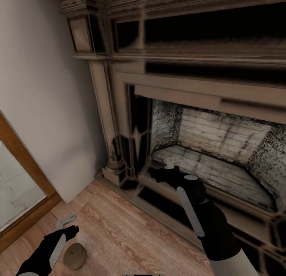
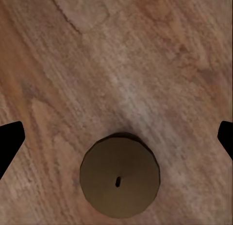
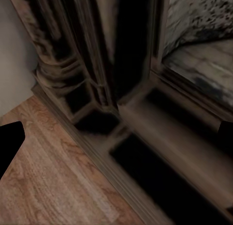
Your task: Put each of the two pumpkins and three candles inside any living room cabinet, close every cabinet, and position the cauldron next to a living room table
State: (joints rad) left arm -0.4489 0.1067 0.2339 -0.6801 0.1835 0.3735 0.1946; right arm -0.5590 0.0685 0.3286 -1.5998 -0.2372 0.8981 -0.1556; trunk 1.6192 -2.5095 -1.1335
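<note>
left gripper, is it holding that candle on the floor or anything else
Nothing is held. The left gripper is open above the candle, which stands on the wood floor between the spread jaws, untouched. The right gripper is open and empty too.

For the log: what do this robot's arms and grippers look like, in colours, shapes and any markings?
Both arms are glossy black with a long pale grey strip along the forearm; the right arm turns light grey at its upper segment. The left gripper and right gripper have slim light grey fingers on black wrist blocks. In the wrist views the fingertips appear as plain black wedges. No cables or lettering are visible.
</note>
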